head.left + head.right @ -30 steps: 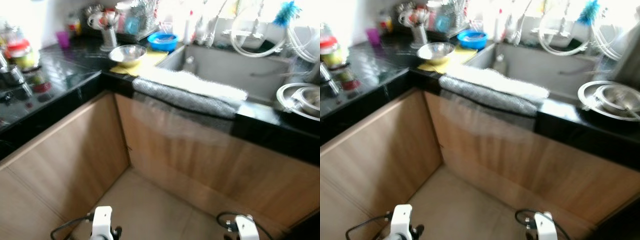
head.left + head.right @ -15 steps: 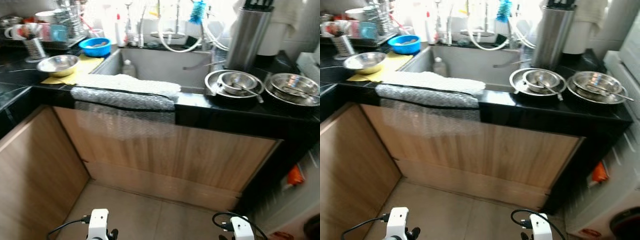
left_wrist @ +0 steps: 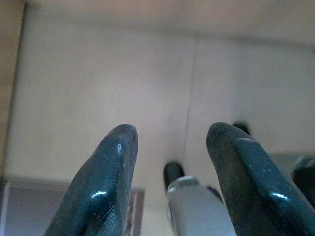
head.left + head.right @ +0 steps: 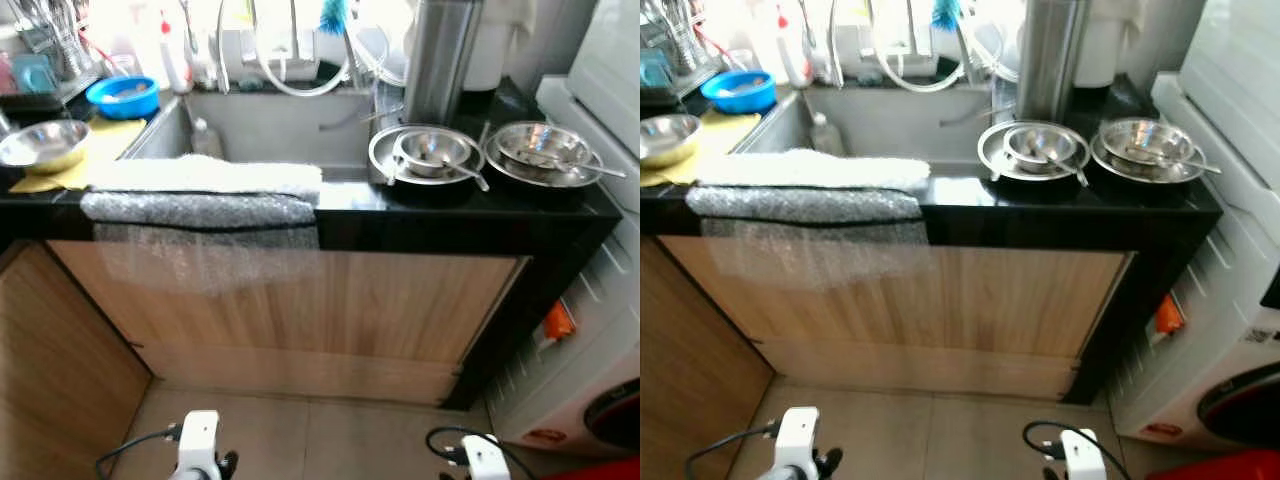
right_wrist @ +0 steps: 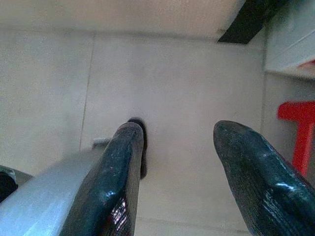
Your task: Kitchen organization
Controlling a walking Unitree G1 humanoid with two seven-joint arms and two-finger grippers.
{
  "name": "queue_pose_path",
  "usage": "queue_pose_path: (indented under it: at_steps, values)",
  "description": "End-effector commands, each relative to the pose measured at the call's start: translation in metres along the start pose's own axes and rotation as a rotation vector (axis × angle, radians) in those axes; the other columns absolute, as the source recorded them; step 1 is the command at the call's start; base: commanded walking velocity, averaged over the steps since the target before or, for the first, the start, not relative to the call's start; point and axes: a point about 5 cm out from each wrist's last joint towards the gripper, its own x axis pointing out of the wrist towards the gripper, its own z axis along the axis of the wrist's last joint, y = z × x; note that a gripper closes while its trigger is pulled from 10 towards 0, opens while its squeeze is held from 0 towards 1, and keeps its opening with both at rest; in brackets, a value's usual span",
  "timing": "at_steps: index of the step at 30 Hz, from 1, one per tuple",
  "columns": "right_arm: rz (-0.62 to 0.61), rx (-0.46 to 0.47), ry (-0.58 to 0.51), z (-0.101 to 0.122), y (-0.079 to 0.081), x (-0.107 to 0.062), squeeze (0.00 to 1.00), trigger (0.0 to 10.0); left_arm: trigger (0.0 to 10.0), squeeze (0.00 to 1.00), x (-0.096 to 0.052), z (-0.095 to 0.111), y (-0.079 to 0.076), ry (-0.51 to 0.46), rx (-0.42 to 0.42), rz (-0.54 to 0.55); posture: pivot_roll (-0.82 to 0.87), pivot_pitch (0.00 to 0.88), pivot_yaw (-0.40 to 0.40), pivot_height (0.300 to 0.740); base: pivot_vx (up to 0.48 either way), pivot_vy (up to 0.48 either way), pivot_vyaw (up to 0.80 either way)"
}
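A black counter (image 4: 450,222) runs across in front of me with a grey sink (image 4: 270,125) set in it. Right of the sink, two steel bowls (image 4: 432,150) (image 4: 535,147) sit in steel plates, with a tall steel canister (image 4: 437,60) behind them. At the left, a steel bowl (image 4: 40,143) rests on a yellow cloth near a blue bowl (image 4: 122,95). Both arms hang low over the tiled floor. My left gripper (image 3: 170,132) is open and holds nothing. My right gripper (image 5: 179,130) is open too, with nothing between its fingers.
A white towel (image 4: 200,178) and bubble wrap (image 4: 200,212) drape over the counter's front edge. Wooden cabinet fronts (image 4: 380,310) stand below. A white washing machine (image 4: 600,330) stands at the right, and something red (image 5: 295,128) is on the floor beside it.
The camera has swung right, from the counter corner to the sink and the counter's right end. The washing machine has come into view. Both arms still hang with grippers open.
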Motion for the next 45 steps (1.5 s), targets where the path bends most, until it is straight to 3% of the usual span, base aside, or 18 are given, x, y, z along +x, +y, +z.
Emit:
queue_pose_path:
  at_steps: [1, 13, 38, 45]
  values:
    - [0.006, 0.015, -0.019, 0.0045, 0.0041, 0.0015, 0.0, 10.0, 10.0, 0.0, -0.0029, -0.0097, 0.0078, 0.032, -0.006, 0.027, 0.06, 0.0, 0.041, 0.74, 0.0, 0.0, -0.77]
    - [0.008, 0.04, -0.056, 0.0081, 0.0049, 0.0016, 0.0, 10.0, 10.0, 0.0, -0.0027, -0.0087, 0.0082, 0.03, -0.019, 0.038, 0.05, 0.0, 0.043, 0.74, 0.0, 0.0, -0.06]
    - [0.001, 0.054, -0.065, 0.0097, 0.0064, 0.0022, 0.0, 10.0, 10.0, 0.0, -0.0025, -0.0068, 0.0096, 0.025, -0.016, 0.041, 0.04, 0.0, 0.05, 0.74, 0.293, 0.0, 0.0]
    - [0.002, 0.05, -0.065, 0.0098, 0.0063, 0.0022, 0.0, 10.0, 10.0, 0.0, -0.0025, -0.0061, 0.0094, 0.017, -0.016, 0.041, 0.04, 0.0, 0.05, 0.74, 0.0, 0.0, 0.0]
